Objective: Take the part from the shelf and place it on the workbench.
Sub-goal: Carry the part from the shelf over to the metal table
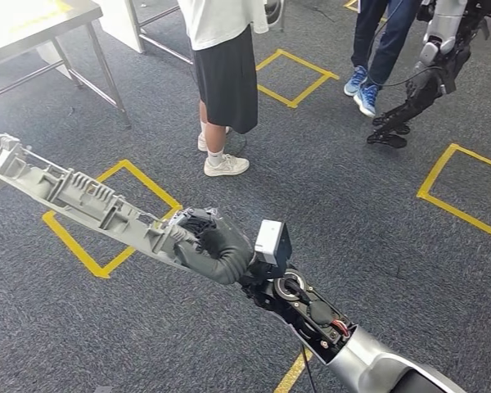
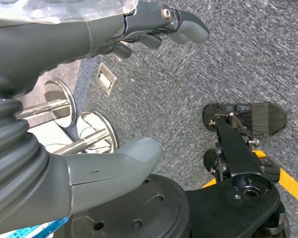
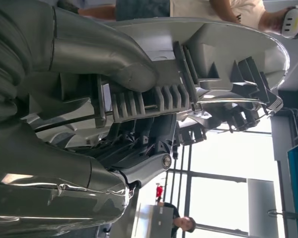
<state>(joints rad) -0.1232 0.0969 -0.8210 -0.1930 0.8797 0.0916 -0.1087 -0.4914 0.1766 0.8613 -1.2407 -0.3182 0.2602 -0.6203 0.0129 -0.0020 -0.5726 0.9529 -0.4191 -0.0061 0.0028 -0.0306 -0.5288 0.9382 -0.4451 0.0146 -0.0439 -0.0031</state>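
Observation:
The part (image 1: 76, 196) is a long grey ribbed plastic moulding. My right hand (image 1: 215, 246) grips it at its near end and holds it out to the left, level above the carpet. In the right wrist view the part (image 3: 222, 64) lies across my right hand (image 3: 102, 54), with the thumb on one side and the dark fingers (image 3: 147, 168) on the other. My left hand (image 2: 46, 49) hangs over the floor with thumb and fingers apart and nothing in it.
A person in a white top and dark shorts (image 1: 227, 74) stands close ahead. Another person in blue shoes (image 1: 367, 82) and a second robot (image 1: 428, 74) are at the far right. A metal-legged table (image 1: 33, 24) stands far left. Yellow tape squares (image 1: 107, 221) mark the carpet.

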